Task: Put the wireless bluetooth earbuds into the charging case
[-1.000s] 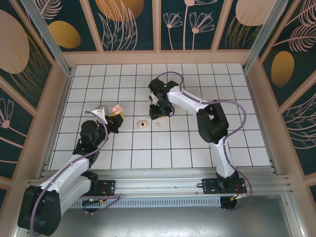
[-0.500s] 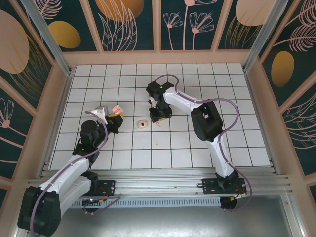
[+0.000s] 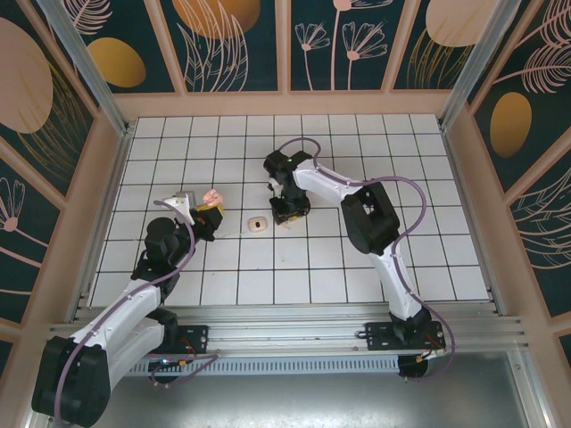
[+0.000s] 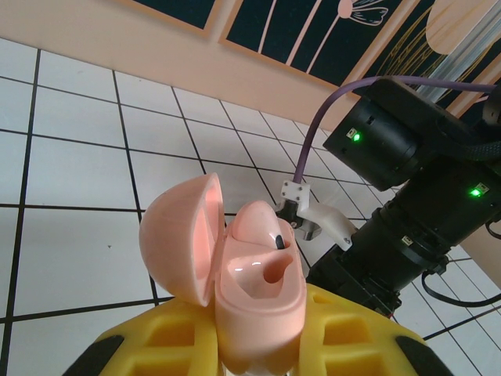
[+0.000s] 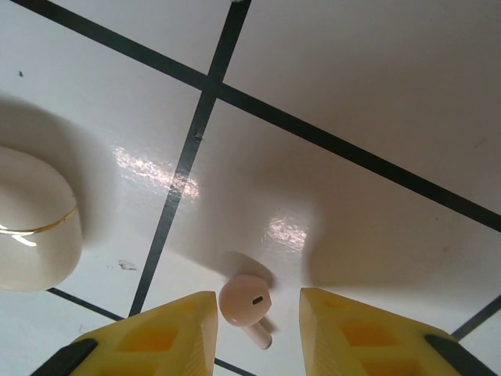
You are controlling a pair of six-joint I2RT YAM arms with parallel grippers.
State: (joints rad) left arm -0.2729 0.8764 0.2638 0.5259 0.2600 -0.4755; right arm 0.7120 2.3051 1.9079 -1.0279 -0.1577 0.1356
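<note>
My left gripper (image 4: 262, 348) is shut on the pink charging case (image 4: 262, 294), holding it upright above the tiles with its lid (image 4: 178, 235) swung open to the left. One earbud (image 4: 258, 223) sits in the far socket; the near socket is bare. In the top view the case (image 3: 211, 194) shows at the tip of my left gripper (image 3: 207, 210). My right gripper (image 5: 257, 298) is low over the floor and open, its yellow fingers (image 5: 168, 333) either side of a second earbud (image 5: 246, 301) lying on a white tile. The left finger is almost against the earbud and the right one stands clear. From above, my right gripper (image 3: 287, 212) is mid-table.
A cream rounded box (image 5: 31, 227) with a gold band lies on the tile just left of my right gripper; it also shows in the top view (image 3: 258, 223), between the two grippers. Dark patterned walls (image 3: 285, 102) with peach frames ring the tiled floor (image 3: 393, 169).
My right gripper has come down a little and settled over the loose earbud, its jaws narrowing. The left arm and the case have not moved.
</note>
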